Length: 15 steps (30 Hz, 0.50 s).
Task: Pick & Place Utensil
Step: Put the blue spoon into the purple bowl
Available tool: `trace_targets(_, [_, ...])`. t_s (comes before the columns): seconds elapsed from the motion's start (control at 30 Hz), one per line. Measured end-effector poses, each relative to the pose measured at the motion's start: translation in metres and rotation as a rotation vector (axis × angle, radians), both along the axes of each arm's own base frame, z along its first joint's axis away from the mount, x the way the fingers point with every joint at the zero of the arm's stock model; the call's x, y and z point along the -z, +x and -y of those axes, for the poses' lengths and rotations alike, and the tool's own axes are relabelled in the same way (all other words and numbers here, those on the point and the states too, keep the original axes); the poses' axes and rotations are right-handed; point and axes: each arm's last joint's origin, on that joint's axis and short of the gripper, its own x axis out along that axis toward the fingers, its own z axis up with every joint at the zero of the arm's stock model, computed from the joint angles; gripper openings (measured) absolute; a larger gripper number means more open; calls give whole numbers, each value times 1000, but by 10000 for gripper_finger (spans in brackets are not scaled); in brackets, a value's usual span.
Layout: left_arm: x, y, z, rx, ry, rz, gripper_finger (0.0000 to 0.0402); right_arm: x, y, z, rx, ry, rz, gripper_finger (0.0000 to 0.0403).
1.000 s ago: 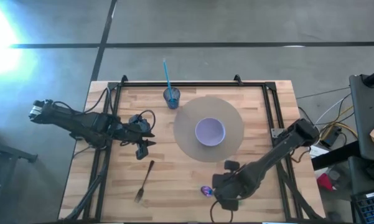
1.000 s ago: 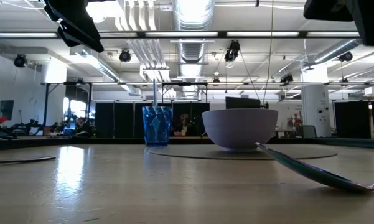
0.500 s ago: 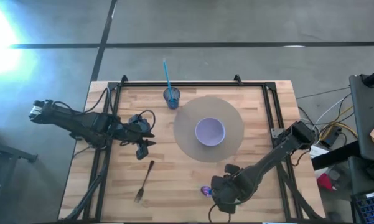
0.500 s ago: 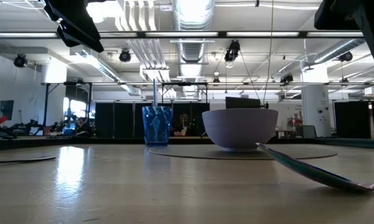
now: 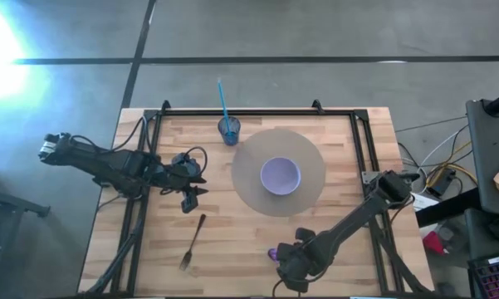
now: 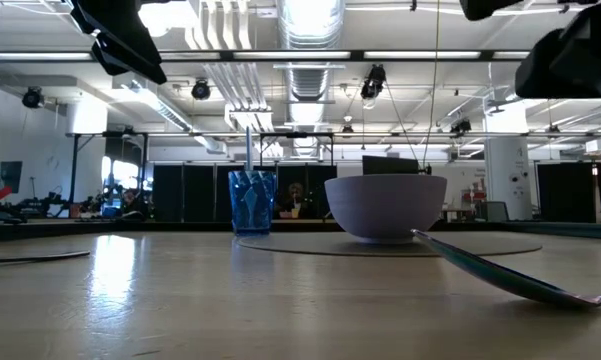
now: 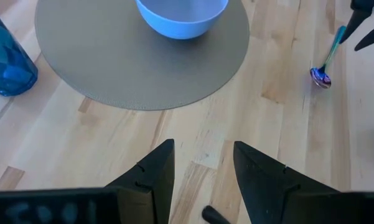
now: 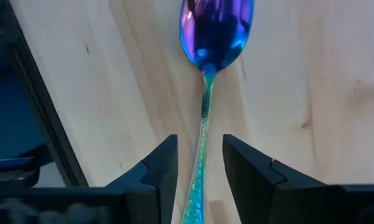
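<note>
An iridescent spoon (image 8: 206, 74) lies flat on the wooden table near its front edge (image 5: 273, 252), bowl end toward the left. My right gripper (image 8: 200, 168) points down over the handle, open, one finger on each side of it and a gap on both sides. In the high view it stands at the near middle (image 5: 286, 266). A dark fork (image 5: 193, 241) lies flat at the near left. My left gripper (image 7: 203, 165) hangs open above the table's left part (image 5: 191, 199), with nothing between its fingers.
A lilac bowl (image 5: 280, 175) sits on a round grey mat (image 5: 311, 162) at the table's middle. A blue cup (image 5: 228, 130) with a straw stands at the far side. Black frame rails (image 5: 361, 149) run along the table's edges.
My right gripper has come down toward the table and shifted toward the near left, over the spoon's handle. The spoon, the fork and my left arm have kept still.
</note>
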Motion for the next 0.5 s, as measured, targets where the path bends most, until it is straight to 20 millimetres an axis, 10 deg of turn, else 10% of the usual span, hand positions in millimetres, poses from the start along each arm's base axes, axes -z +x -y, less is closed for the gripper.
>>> trace_targets(0.5, [0, 0, 0, -1, -1, 0, 156, 2, -1, 0, -55, -22, 33, 118])
